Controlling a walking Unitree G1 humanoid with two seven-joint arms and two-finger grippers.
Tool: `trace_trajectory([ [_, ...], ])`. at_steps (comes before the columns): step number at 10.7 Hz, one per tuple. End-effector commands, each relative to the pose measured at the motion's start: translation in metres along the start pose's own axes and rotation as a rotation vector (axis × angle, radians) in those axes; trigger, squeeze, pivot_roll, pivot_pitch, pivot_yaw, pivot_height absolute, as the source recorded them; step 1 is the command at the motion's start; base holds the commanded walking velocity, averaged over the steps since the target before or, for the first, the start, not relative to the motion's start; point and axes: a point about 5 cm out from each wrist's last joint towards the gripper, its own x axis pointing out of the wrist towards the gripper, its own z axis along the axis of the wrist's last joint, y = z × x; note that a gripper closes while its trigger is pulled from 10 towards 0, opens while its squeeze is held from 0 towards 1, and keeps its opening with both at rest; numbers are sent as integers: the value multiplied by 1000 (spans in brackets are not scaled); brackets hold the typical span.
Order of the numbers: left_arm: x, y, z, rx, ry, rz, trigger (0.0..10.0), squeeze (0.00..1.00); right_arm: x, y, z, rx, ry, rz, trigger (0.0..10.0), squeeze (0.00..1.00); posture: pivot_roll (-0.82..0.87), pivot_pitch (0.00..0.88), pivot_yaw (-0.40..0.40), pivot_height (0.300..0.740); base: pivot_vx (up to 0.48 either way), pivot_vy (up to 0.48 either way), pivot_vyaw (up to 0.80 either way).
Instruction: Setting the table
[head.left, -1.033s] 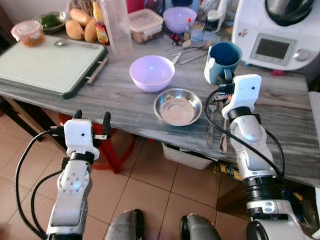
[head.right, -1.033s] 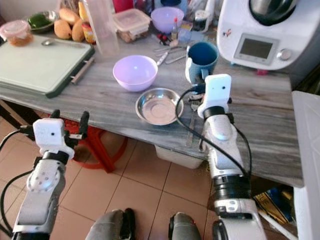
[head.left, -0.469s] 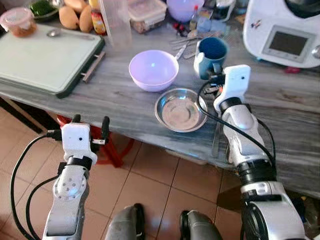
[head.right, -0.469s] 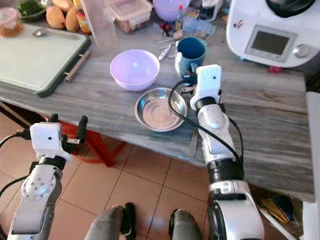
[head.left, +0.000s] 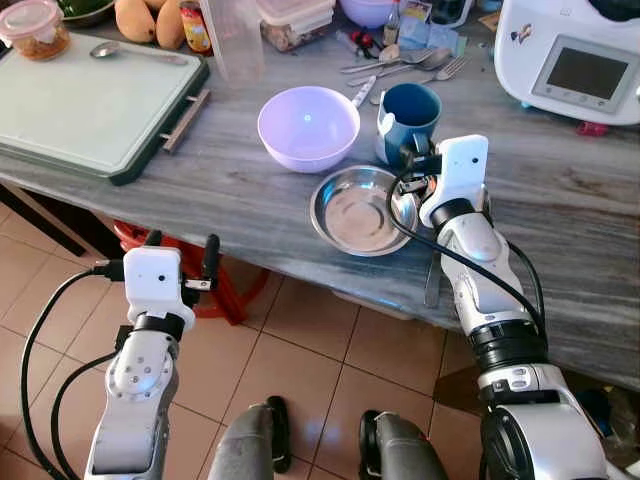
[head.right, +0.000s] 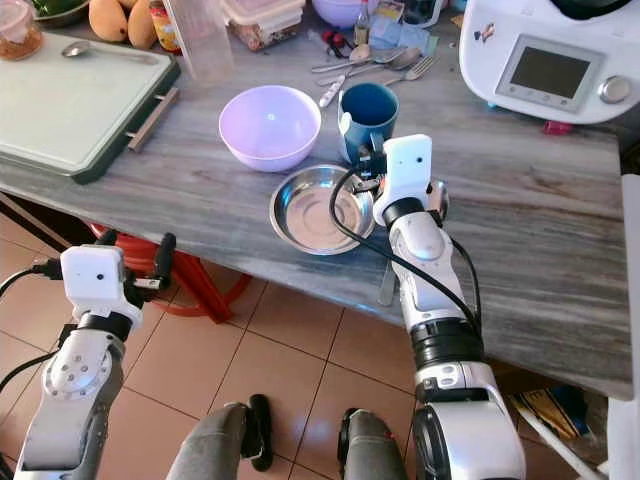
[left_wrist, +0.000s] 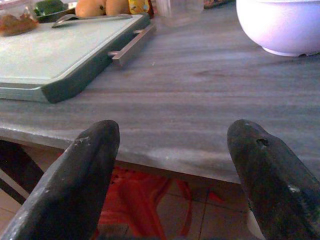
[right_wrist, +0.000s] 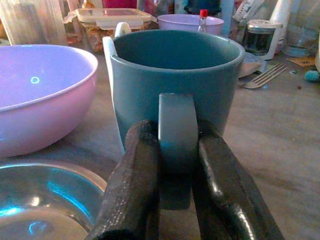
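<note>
- Pinching the handle of the blue mug (right_wrist: 175, 85), the right gripper (right_wrist: 172, 165) has its jaws clenched on it from both sides.
- Standing upright on the grey tabletop (head.left: 250, 190), the mug sits just beside the steel bowl (head.left: 358, 211) and near the purple bowl (head.left: 307, 125).
- Lying beyond the mug are a fork (head.left: 440, 70) and spoons, close to the white kitchen machine (head.left: 575, 60).
- Hanging just in front of the tabletop edge over the tiled floor (head.left: 300, 350), the left gripper (head.left: 180, 262) has its jaws released and holds nothing.
- Resting toward the robot's left, a green cutting board (head.left: 90, 100) carries a spoon (head.left: 110, 48), with a lidded tub (head.left: 32, 25) at its far corner.
</note>
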Motion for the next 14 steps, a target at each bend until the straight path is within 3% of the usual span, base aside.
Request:
trace_trajectory([
  [1, -2, 1, -1, 8, 11, -1, 10000, 0, -4, 1, -7, 9, 25, 5, 10000, 682, 24, 255, 41, 740, 0, 0, 0],
  [2, -1, 0, -1, 6, 13, -2, 10000, 0, -5, 0, -8, 14, 28, 5, 10000, 1000, 22, 254, 40, 740, 0, 0, 0],
  [11, 11, -5, -1, -7, -3, -11, 10000, 0, -11, -12, 18, -18, -69, -46, 10000, 1000, 1, 197, 34, 740, 0, 0, 0],
  [14, 16, -6, -8, -13, 16, 30, 10000, 0, -32, -10, 20, -17, -104, -82, 10000, 1000, -14, 140, 27, 740, 0, 0, 0],
])
